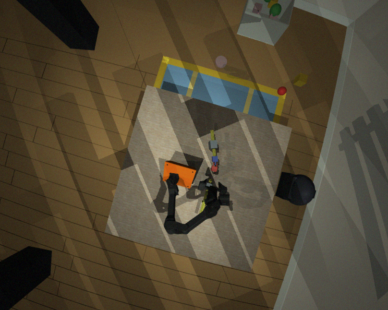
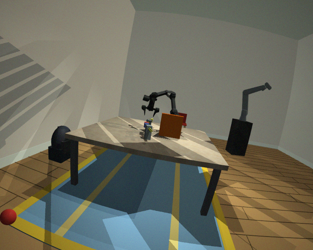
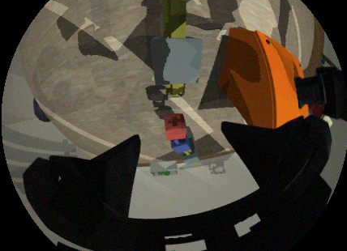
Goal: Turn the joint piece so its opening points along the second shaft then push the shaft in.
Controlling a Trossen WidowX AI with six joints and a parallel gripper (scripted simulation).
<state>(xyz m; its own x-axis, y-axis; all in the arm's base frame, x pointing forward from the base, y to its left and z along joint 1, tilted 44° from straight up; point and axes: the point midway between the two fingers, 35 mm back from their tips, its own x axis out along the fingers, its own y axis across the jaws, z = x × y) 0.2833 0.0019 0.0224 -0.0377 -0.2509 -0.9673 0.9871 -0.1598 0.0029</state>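
Note:
The red joint piece (image 1: 214,168) (image 2: 146,122) (image 3: 175,129) is joined by a blue hinge part (image 1: 215,159) (image 3: 180,146) to the first yellow shaft (image 1: 212,134). That shaft is held in a grey block (image 1: 213,144) (image 2: 148,132). The second grey block (image 3: 182,61) carries the second yellow shaft (image 1: 202,206) (image 3: 174,14), whose near end pokes out towards the red piece with a gap between. The red piece's dark opening faces roughly that shaft; exact alignment is unclear. My gripper (image 1: 212,186) (image 2: 149,115) (image 3: 182,132) is open and empty, above the second block and shaft.
An orange panel (image 1: 179,173) (image 2: 171,125) (image 3: 284,95) stands on the table (image 1: 254,149) (image 2: 119,134) by the arm's base, beside the shafts. A dark rounded object (image 1: 302,189) (image 2: 61,137) stands off the table's side. A red ball (image 1: 282,90) (image 2: 7,216) is on the floor.

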